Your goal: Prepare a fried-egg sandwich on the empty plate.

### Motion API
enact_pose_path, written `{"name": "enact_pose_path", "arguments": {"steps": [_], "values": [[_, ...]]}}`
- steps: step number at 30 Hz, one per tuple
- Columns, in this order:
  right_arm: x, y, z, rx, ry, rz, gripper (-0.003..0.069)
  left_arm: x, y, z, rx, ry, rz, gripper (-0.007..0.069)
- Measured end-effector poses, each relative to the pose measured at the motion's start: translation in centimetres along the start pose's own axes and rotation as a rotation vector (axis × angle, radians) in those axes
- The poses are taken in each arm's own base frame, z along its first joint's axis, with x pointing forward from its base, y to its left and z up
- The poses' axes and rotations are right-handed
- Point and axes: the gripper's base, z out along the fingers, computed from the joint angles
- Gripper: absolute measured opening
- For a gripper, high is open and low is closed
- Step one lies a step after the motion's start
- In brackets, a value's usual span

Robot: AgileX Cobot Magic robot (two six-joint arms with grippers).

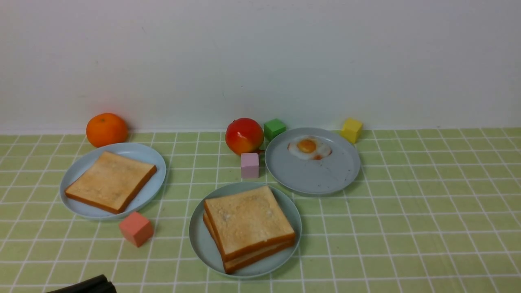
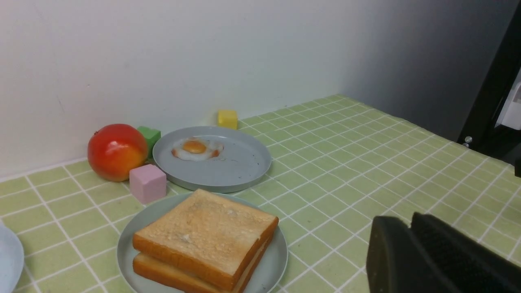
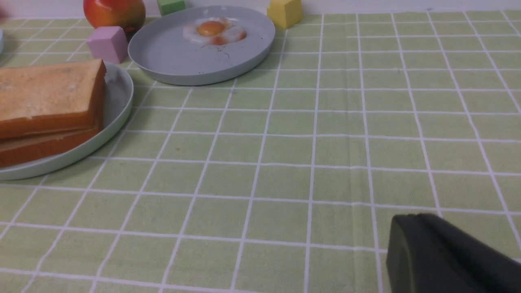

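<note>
My left pincer [image 2: 411, 228] looks closed and empty; the right pincer does too. Two toast slices [image 1: 249, 226] sit stacked on the mint plate [image 1: 199, 240], egg [image 1: 309, 148] left on the grey plate [image 1: 317, 175]. Lifting the top slice, I might drag both off.

A staged tabletop test setup — green checked tablecloth [image 1: 407, 211], bare white wall [image 1: 260, 61], plastic toy food, coloured foam cubes.
</note>
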Motion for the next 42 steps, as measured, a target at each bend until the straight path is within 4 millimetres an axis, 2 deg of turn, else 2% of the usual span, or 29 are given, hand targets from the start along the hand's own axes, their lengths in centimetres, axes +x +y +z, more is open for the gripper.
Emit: {"name": "enact_pose_path", "arguments": {"steps": [4,8,12,15,16,18,42], "values": [[0.0,0.0,0.0,0.0,0.0,0.0,0.0007,0.4,0.4,-0.1,-0.041,-0.027,0.04,0.0055],[0.0,0.0,0.0,0.0,0.0,0.0,0.001,1.0,1.6,-1.2,-0.21,-0.08,0.023,-0.0013],[0.0,0.0,0.0,0.0,0.0,0.0,0.0017,3.6,3.2,-2.8,-0.503,-0.101,-0.043,-0.0013],[0.0,0.0,0.0,0.0,0.0,0.0,0.002,5.8,4.0,-3.2,-0.635,-0.008,-0.164,-0.0013],[0.0,0.0,0.0,0.0,0.0,0.0,0.002,5.9,4.1,-3.2,-0.643,0.0,-0.18,-0.0013],[0.0,0.0,0.0,0.0,0.0,0.0,0.0022,7.4,4.3,-3.5,-0.716,0.111,-0.275,-0.0013],[0.0,0.0,0.0,0.0,-0.001,0.0,0.0049,7.6,4.4,-3.7,-0.74,0.128,-0.297,-0.0013]]}}
